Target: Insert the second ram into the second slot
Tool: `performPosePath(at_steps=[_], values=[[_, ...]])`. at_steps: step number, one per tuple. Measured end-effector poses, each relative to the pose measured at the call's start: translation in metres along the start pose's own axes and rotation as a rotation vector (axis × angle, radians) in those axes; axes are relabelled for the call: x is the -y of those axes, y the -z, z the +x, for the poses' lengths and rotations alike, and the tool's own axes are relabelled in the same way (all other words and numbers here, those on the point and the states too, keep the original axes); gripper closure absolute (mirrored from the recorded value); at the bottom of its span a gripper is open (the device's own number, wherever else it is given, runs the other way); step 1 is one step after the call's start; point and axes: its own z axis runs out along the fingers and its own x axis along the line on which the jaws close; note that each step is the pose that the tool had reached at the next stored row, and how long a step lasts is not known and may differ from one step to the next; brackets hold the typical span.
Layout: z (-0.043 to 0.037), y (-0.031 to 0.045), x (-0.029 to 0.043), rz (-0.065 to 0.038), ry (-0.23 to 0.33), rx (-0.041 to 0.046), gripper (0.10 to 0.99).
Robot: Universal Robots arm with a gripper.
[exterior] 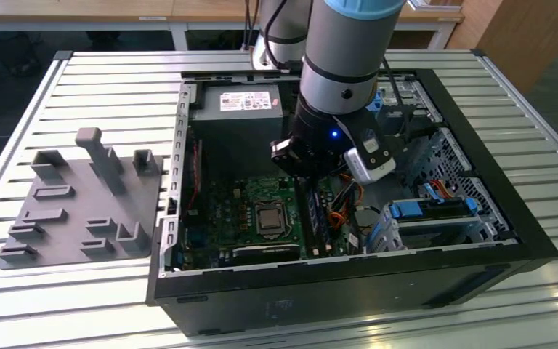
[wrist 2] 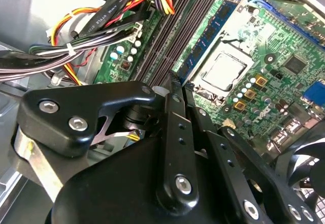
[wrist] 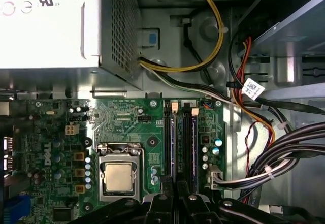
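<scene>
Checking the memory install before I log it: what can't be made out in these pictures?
1. Second wrist view: the blue memory stick has one end running behind the hand, so how deep it sits cannot be told.
2. First wrist view: the hand covers one end of the memory slots at the picture's edge.
3. Exterior view: the arm hides the far part of the slots.

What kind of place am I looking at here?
Probably a robotics lab or test bench: a robot arm reaches into an open computer case on a slatted metal table, with a grey fixture plate beside it.
</scene>
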Motion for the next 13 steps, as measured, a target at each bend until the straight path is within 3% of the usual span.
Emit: performPosePath(at_steps=[13], values=[[-0.0002, -0.0057, 0.0001, -0.001, 0.000, -0.0005, 0.945]])
